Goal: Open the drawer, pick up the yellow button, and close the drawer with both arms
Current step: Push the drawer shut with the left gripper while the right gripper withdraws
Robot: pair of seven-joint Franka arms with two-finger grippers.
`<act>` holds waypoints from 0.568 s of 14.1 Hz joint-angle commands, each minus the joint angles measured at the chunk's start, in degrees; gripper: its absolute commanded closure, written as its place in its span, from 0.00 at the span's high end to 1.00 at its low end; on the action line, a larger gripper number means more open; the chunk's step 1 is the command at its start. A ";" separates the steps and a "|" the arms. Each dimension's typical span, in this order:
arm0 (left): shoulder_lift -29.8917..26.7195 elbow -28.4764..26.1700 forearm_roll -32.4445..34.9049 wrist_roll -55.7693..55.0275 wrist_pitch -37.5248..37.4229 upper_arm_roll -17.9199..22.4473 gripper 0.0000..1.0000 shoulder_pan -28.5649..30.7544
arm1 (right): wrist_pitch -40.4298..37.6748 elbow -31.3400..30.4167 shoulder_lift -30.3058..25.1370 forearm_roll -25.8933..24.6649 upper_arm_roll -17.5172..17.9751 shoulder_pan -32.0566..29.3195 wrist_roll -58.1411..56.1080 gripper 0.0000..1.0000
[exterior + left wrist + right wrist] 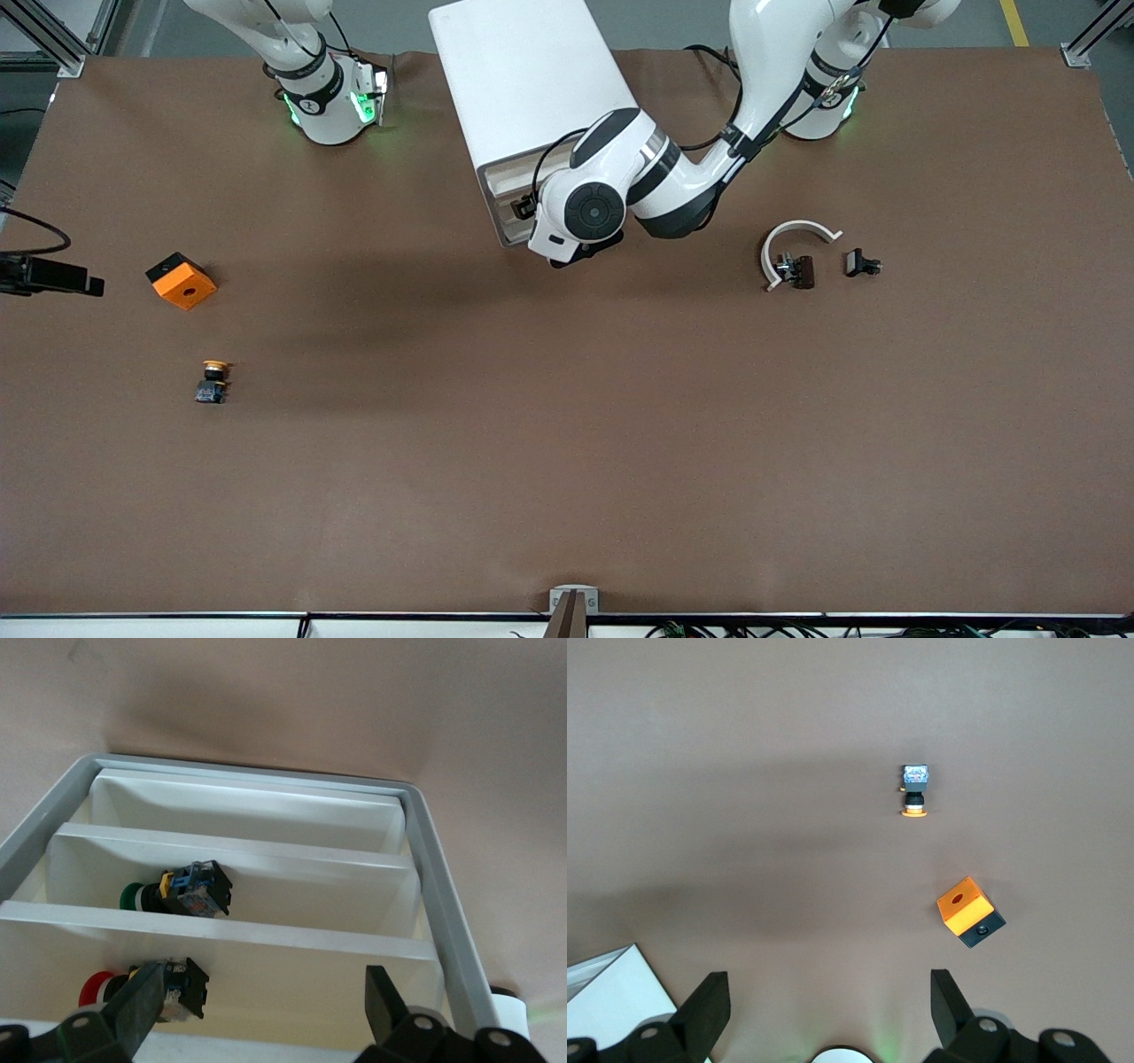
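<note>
Left gripper (257,1010), jaws spread, sat at cabinet (523,89) front, empty. Right gripper (824,1010) spread, empty, moving. Button (212,381) lay near table's right-arm edge; drawer: open.

We see button (213,382) on surface (567,461) toward right arm's end, nearer front camera than square block (182,281); cabinet (530,97) between arm bases; clips (862,263) toward left arm's end.
</note>
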 commanded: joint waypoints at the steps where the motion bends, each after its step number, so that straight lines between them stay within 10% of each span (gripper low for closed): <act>1: -0.01 -0.14 -2.89 -1.58 -0.83 -0.86 1.00 0.04 | -1.32 -1.21 -5.13 0.32 -0.02 0.03 -0.28 1.00; 8: 1.57 -0.06 -5.62 -1.49 -0.83 -0.86 1.00 -0.66 | -2.83 -5.86 -13.04 0.05 -0.11 -0.50 0.07 1.00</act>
